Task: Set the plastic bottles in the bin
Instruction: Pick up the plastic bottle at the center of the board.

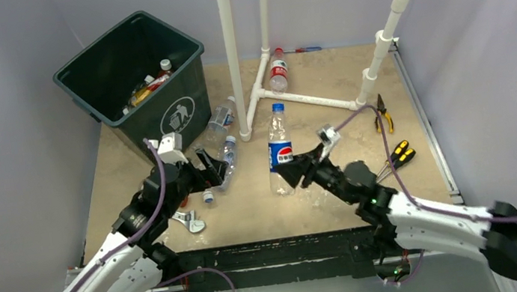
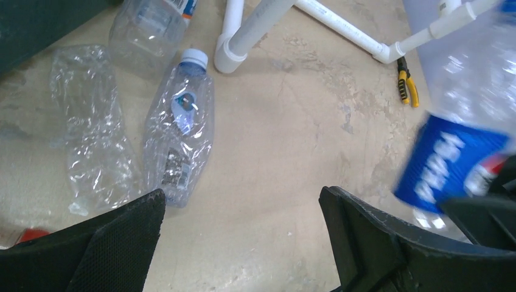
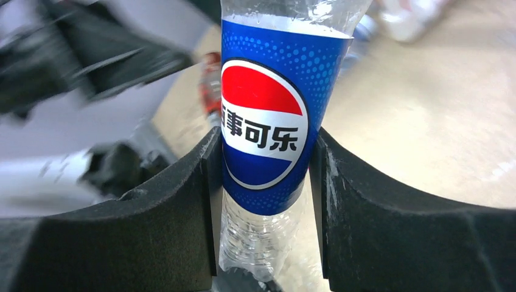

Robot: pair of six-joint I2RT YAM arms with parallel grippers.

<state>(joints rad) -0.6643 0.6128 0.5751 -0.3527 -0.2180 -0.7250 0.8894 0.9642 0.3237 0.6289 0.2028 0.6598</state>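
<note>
My right gripper [image 1: 295, 171] is shut on an upright clear bottle with a blue Pepsi label [image 1: 280, 151]. In the right wrist view the fingers [image 3: 182, 201] press both sides of the label [image 3: 268, 121]. I cannot tell if its base touches the table. My left gripper [image 1: 215, 168] is open and empty, raised well over the table beside a clear flattened bottle [image 1: 227, 158], which lies just left of the gripper [image 2: 243, 210] in the left wrist view [image 2: 179, 128]. The dark green bin [image 1: 182, 107] stands at the far left with several bottles inside.
Another clear bottle [image 1: 221, 117] lies by the bin and a red-labelled one [image 1: 277, 70] by the white pipe frame [image 1: 232, 51]. A crushed bottle [image 2: 91, 140] lies left of my left gripper. There is also a wrench [image 1: 190, 221], pliers [image 1: 383, 114] and screwdrivers [image 1: 398, 156].
</note>
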